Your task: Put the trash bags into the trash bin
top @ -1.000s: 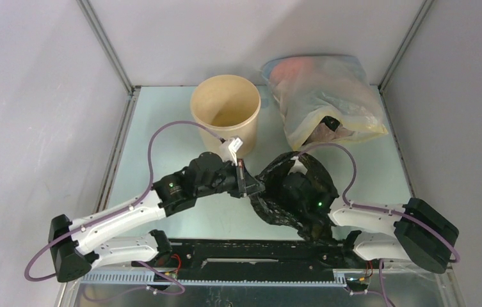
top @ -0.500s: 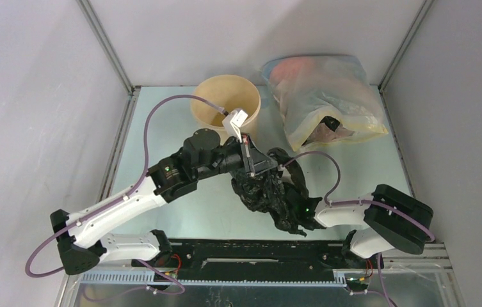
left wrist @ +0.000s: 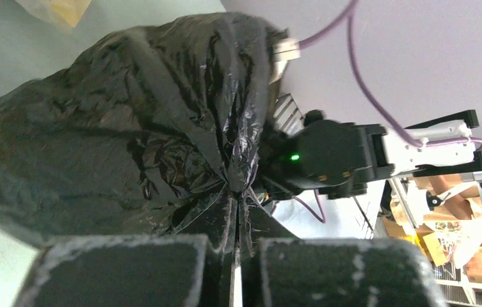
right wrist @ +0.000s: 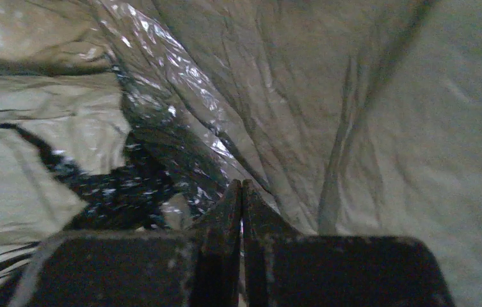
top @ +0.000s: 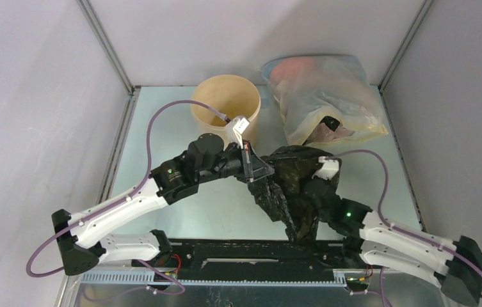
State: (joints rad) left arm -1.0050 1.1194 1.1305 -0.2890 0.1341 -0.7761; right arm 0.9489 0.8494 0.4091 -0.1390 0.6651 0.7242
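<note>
Top external: black trash bag [top: 292, 185] bunched near tan trash bin [top: 225, 105], outside it, toward right. Left gripper [left wrist: 236, 211] pinched shut on bag's gathered fold. Right gripper [right wrist: 242, 188] clamped on plastic, seemingly from inside bag.

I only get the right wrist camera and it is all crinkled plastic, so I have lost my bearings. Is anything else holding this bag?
Observer: Yes. The left gripper is shut on a gathered fold of the black bag.
Operator: Where is the bin?
Observer: The bin stands upright just beyond the left gripper, with none of the bag in it.
Operator: Anything else near it?
Observer: A big see-through bag lies to the right of the bin.
</note>
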